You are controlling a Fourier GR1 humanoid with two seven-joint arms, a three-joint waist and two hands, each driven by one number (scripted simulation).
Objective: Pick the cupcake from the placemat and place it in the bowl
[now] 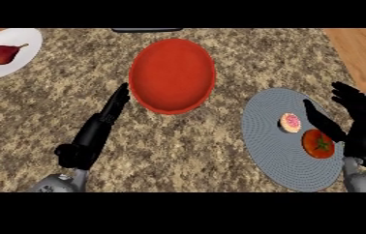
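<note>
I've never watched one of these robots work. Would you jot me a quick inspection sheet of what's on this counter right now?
Surface: speckled granite counter; wooden strip at the far right.
Job's things: cupcake with pink topping lies on the round grey placemat; red bowl stands apart to the left, nothing in it.
Clutter: tomato on the placemat beside the cupcake; white plate at the far left with a dark red item.
Hands: left hand open, fingers straight, beside the bowl; right hand open, over the placemat's right edge, holding nothing.
Cables: nothing seen.
Surroundings: a dark object at the counter's far edge.
</note>
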